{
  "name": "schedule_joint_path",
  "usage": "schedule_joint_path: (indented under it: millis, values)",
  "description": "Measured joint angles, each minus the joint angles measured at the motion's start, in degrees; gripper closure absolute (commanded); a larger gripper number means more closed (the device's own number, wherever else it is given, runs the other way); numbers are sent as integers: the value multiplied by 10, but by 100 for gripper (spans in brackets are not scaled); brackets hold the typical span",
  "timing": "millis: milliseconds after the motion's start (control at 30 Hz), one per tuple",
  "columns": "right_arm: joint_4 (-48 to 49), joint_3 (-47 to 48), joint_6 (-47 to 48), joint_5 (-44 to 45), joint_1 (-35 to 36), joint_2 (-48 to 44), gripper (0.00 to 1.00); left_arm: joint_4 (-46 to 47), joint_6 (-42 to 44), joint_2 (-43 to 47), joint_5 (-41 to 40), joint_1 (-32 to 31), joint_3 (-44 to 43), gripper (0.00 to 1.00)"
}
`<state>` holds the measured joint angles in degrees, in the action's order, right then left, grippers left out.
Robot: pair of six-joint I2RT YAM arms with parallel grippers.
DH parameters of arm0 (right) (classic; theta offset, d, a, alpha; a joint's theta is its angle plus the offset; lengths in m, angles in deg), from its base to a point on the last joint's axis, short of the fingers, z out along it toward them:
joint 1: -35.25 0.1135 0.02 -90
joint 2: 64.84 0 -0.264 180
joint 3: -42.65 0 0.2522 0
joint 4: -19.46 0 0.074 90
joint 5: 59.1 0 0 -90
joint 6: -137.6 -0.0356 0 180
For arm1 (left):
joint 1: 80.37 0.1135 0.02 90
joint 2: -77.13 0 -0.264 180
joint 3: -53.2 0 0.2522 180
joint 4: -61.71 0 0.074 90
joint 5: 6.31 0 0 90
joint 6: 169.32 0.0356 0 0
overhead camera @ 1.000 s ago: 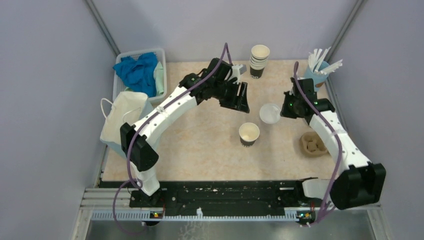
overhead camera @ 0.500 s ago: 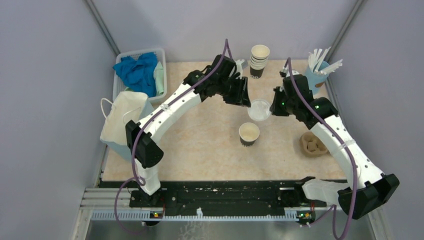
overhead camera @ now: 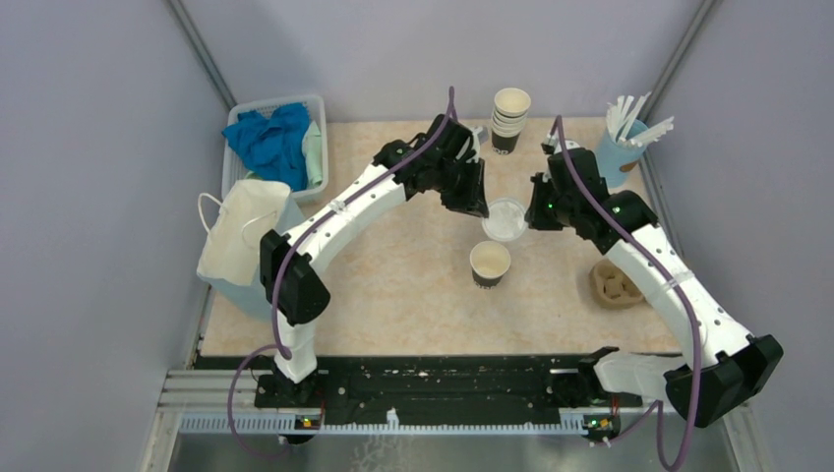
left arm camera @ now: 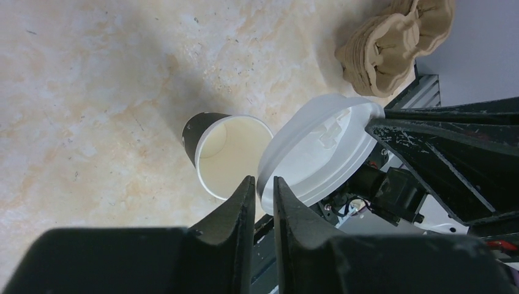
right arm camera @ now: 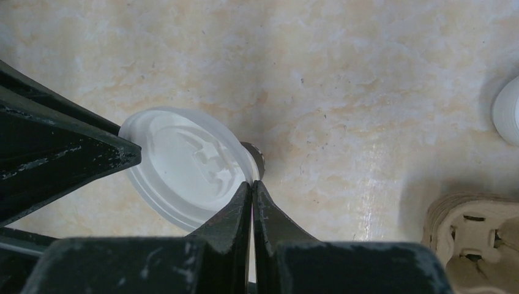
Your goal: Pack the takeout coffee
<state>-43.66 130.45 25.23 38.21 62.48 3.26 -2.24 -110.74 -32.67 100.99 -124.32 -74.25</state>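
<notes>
A small dark brown paper cup [overhead camera: 490, 263] [left arm camera: 229, 153] stands open and lidless at mid-table; the takeout coffee as a lidded cup shows in no view. A round white sip lid [overhead camera: 506, 218] [left arm camera: 318, 147] [right arm camera: 183, 165] hangs tilted in the air just above and behind the cup. My right gripper [overhead camera: 531, 214] [right arm camera: 251, 184] is shut on its right rim. My left gripper [overhead camera: 482, 208] [left arm camera: 264, 184] comes in from the other side, its jaws narrowed onto the lid's left edge, which fills the gap between the tips.
A stack of lidless cups [overhead camera: 510, 118] stands at the back, a blue cup of straws [overhead camera: 625, 138] at back right. A cardboard carrier [overhead camera: 615, 283] [right arm camera: 471, 233] lies right. A white paper bag [overhead camera: 241, 241] and a basket of blue cloth [overhead camera: 275, 138] sit left. Another white lid [right arm camera: 508, 110] lies nearby.
The right gripper carried the lid leftward to above the cup. The left gripper stayed about where it was and narrowed its jaws onto the lid's edge.
</notes>
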Motion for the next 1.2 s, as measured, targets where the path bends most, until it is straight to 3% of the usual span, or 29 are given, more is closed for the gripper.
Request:
schedule_joint_path:
  millis: [133,233,267,367,433,533,633,767,833,933,1100,1200]
  values:
    - [0,0,0,2,4,0,100,-1,-2,0,-5,0,0,99]
    - [-1,0,-2,2,7,0,100,-7,-2,0,-7,0,0,100]
    - [-4,3,-3,2,7,1,97,-9,-2,0,-8,0,0,100]
    - [-10,13,-7,-1,8,1,64,-9,-2,0,-8,0,0,100]
    - [-16,26,-8,-7,9,1,50,-8,-4,0,1,4,0,100]
    - [-24,48,-10,-32,6,1,45,16,-21,11,50,19,27,100]
    - [-20,74,-7,-121,-18,-3,38,81,-68,49,142,60,110,100]
    - [24,83,-23,-276,-94,-28,21,291,-210,131,281,144,289,100]
    - [61,83,-42,-343,-118,-41,3,428,-301,161,324,174,360,100]
    - [150,76,-98,-445,-122,-51,1,678,-457,174,372,184,419,100]
    - [385,9,-245,-555,-115,-52,1,1046,-687,164,391,176,434,100]
    - [484,1,-310,-573,-95,-31,1,1155,-757,160,393,174,430,100]
